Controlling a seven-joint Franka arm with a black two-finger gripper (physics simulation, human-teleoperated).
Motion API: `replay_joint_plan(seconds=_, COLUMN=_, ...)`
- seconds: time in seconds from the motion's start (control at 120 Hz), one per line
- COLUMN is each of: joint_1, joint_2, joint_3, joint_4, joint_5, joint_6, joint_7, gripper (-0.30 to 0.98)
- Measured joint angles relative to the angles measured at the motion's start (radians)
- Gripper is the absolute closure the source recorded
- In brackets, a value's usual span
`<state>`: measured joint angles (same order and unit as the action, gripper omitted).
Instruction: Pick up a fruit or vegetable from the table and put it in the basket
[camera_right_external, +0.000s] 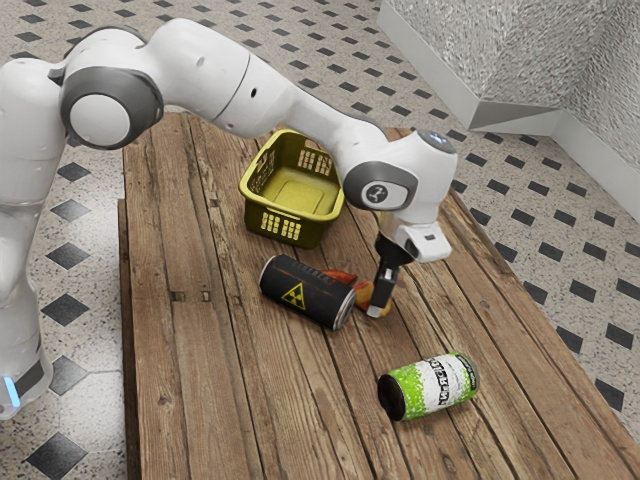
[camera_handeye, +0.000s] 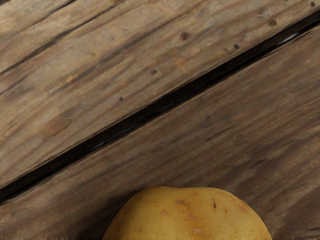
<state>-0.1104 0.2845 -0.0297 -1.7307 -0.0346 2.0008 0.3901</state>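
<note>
Arm (camera_right_external: 215, 80) arched, wrist (camera_right_external: 405, 190) bent, gripper (camera_right_external: 377, 311) pointing down

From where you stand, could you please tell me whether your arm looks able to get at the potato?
Probably yes: my gripper is down at the potato, and the black can lying close by seems to leave the way from above free.

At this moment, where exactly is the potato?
The potato is at the pincer, on the table, just to the exterior view's right of the black can.
</note>
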Motion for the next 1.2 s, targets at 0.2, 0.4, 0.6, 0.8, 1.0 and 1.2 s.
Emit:
replay_joint_plan(seconds=0.2, joint_1=0.0, joint_2=0.006, joint_3=0.001, joint_4=-0.008, joint_5=0.001, joint_6=-0.009, joint_7=-0.006, gripper=0.07)
replay_joint_plan(seconds=0.4, joint_1=0.0, joint_2=0.005, joint_3=-0.001, joint_4=-0.007, joint_5=0.021, joint_6=-0.009, joint_7=-0.014, gripper=0.31)
replay_joint_plan(seconds=0.6, joint_1=-0.002, joint_2=0.004, joint_3=-0.017, joint_4=0.05, joint_5=0.085, joint_6=-0.007, joint_7=-0.032, gripper=0.31)
replay_joint_plan(seconds=0.8, joint_1=-0.008, joint_2=0.0, joint_3=-0.046, joint_4=0.2, joint_5=0.144, joint_6=-0.039, joint_7=-0.044, gripper=0.4)
replay_joint_plan(seconds=1.0, joint_1=-0.002, joint_2=-0.08, joint_3=0.006, joint_4=0.241, joint_5=0.167, joint_6=-0.171, joint_7=-0.062, gripper=0.44)
replay_joint_plan(seconds=1.2, joint_1=0.119, joint_2=-0.141, joint_3=0.032, joint_4=0.198, joint_5=0.167, joint_6=-0.263, joint_7=-0.073, gripper=0.47)
